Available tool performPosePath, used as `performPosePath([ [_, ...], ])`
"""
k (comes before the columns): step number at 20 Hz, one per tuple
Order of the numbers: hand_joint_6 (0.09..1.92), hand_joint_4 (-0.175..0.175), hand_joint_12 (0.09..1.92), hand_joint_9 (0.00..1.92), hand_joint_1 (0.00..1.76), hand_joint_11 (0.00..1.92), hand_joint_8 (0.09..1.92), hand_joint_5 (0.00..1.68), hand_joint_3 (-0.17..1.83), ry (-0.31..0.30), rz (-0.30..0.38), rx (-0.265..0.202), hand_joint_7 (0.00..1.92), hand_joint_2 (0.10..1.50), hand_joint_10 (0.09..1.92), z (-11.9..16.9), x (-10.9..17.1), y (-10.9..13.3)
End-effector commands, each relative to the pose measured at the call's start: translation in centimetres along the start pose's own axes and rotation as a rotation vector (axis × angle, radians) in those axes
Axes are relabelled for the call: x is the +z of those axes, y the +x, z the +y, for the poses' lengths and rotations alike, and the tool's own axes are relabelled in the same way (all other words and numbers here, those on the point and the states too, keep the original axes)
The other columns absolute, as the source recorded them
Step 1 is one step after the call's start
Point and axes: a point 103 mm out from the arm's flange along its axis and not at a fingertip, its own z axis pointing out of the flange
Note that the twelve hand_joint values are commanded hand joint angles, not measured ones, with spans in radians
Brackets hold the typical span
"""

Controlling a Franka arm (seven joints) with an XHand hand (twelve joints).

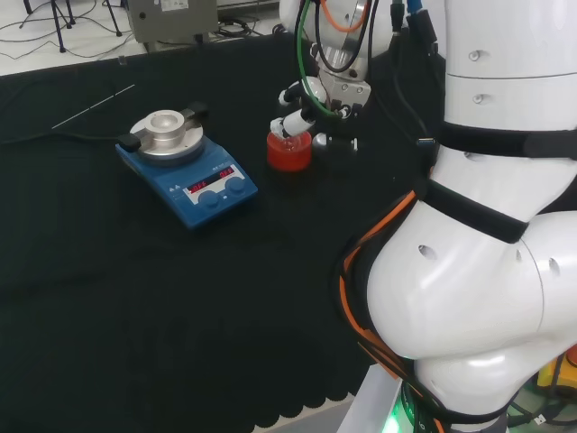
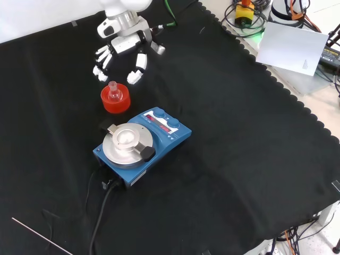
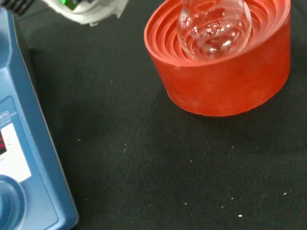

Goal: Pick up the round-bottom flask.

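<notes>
A small clear round-bottom flask (image 2: 113, 91) sits upright in a red ribbed ring stand (image 2: 115, 103) on the black cloth. In the front view the hand (image 2: 125, 43) hovers just beyond the stand, its fingers (image 2: 135, 75) spread and hanging down on either side of the flask's neck without touching it. The hand is open and holds nothing. The head view has the hand (image 1: 309, 97) right above and behind the red stand (image 1: 288, 153). The wrist view looks down at the flask (image 3: 214, 25) resting in the stand (image 3: 225, 84), with a fingertip (image 3: 91, 9) nearby.
A blue hotplate stirrer (image 2: 141, 141) with a round metal top stands close in front of the stand in the front view; its corner (image 3: 19, 158) appears in the wrist view. Its cable (image 2: 101, 212) trails off. A thin rod (image 2: 42, 236) lies on the cloth.
</notes>
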Motion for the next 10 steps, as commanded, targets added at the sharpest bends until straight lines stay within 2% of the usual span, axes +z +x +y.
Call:
performPosePath([
  [1, 0.09, -0.020, 1.36, 0.39, 0.85, 0.02, 0.55, 0.60, 0.63, -0.012, 0.008, -0.002, 0.22, 0.63, 0.62, 0.94, 0.73, -0.42],
  [10, 0.09, -0.022, 1.36, 0.39, 0.86, 0.02, 0.55, 0.60, 0.63, -0.032, 0.011, 0.009, 0.22, 0.63, 0.62, 1.78, 1.33, -1.31],
])
